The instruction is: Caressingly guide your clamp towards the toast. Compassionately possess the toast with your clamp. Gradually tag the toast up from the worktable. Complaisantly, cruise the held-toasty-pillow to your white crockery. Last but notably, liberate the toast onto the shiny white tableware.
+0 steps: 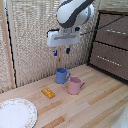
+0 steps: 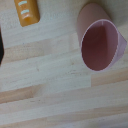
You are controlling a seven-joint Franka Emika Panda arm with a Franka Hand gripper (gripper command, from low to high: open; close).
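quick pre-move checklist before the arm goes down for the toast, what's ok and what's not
1. Toast lies flat on the worktable, nothing on it: ok.
2. Clamp holds nothing, hangs high above the mugs: ok.
3. Clamp is over the toast: not ok, it hangs above the table between the toast and the pink mug.
4. Pink mug stands apart from the toast: ok.
5. White crockery has bare room for the toast: ok.
6. Jaws wide enough for the toast: ok.
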